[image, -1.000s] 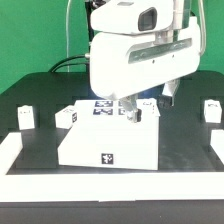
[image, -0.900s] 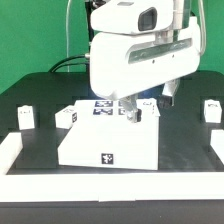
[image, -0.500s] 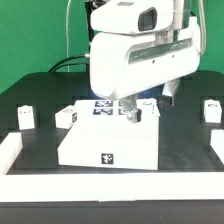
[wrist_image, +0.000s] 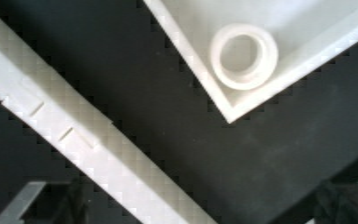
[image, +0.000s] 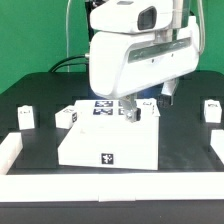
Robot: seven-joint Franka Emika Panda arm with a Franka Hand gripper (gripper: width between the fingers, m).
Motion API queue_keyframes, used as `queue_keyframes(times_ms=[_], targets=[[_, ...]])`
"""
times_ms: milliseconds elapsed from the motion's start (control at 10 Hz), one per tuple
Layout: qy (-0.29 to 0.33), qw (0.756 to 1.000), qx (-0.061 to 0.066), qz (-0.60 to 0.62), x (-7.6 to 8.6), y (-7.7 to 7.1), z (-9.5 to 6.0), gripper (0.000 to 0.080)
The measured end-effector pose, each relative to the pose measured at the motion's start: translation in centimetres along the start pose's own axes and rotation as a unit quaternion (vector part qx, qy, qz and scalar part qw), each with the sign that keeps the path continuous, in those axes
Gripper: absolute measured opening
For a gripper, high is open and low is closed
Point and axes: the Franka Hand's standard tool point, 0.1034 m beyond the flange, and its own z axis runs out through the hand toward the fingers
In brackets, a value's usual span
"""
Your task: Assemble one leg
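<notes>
While the gripper hangs off the near right corner of the white panel, seen at 1 to 2 o'clock from the panel's centre in the exterior view, the leg sits on the black worktop at 10 o'clock from that centre, just beside the panel's far corner and apart from the gripper. The leg's tagged face is turned toward the panel. Its outline reads slightly wider than tall, so the long axis appears to run from 9 to 3 o'clock, but this cannot be confirmed at this resolution. In the wrist view the two dark fingers stand wide apart with nothing between them, so the gripper is spread and unloaded. The same view shows one panel corner with its round socket, bare worktop, and a long white strip of unclear identity. A second leg stands upright well out at 9 o'clock, and a third leg stands upright at 2 to 3 o'clock. The marker board lies flat behind the panel, between the leg and the gripper. The bulky white arm housing hides the region directly behind the gripper. A white rail borders the worktop at 8 o'clock.
</notes>
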Motion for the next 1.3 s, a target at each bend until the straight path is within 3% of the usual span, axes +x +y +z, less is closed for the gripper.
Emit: queue_keyframes(times_ms=[100, 200, 400, 900, 1000, 1100, 1200, 1300], targets=[[0.010, 0.999, -0.011, -0.036, -1.9, -0.7, 0.7, 0.0650], [0.010, 0.999, -0.010, -0.050, -3.7, -1.7, 1.4, 0.0650], [0.017, 0.997, -0.018, -0.068, -5.9, -2.9, 2.4, 0.0650], [0.017, 0.998, -0.016, -0.064, -6.2, -3.0, 2.6, 0.0650], [0.022, 0.995, -0.025, -0.096, -6.7, -3.2, 2.7, 0.0650], [0.027, 0.990, -0.033, -0.136, -8.5, -4.9, 3.1, 0.0650], [0.023, 0.980, -0.029, -0.196, -10.2, -6.7, 3.4, 0.0650], [0.021, 0.971, -0.027, -0.235, -10.6, -7.6, 3.5, 0.0650]])
